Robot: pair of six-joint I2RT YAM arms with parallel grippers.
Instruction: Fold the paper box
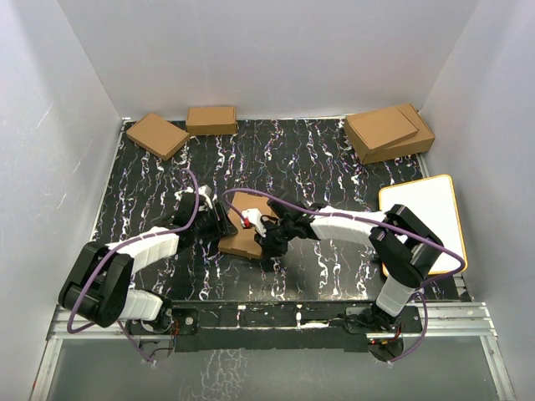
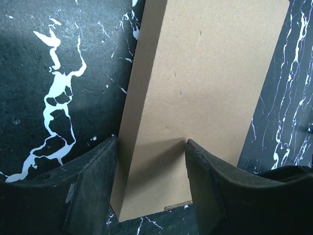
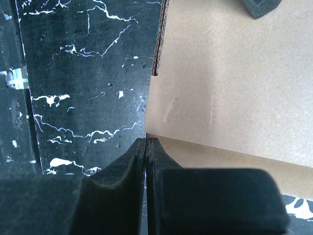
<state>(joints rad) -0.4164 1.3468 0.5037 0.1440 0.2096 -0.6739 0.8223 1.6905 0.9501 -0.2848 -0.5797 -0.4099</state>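
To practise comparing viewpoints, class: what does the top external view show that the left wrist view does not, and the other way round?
Only the top view: the left arm, the right arm, two small boxes, stacked boxes and a white board. Only the left wrist view: the left gripper's fingers spread over the paper box's end. Both: that box on the black marbled table.

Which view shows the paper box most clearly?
The left wrist view: the paper box fills it, top face and one side wall. Top external shows it small and partly covered; right wrist shows only a corner.
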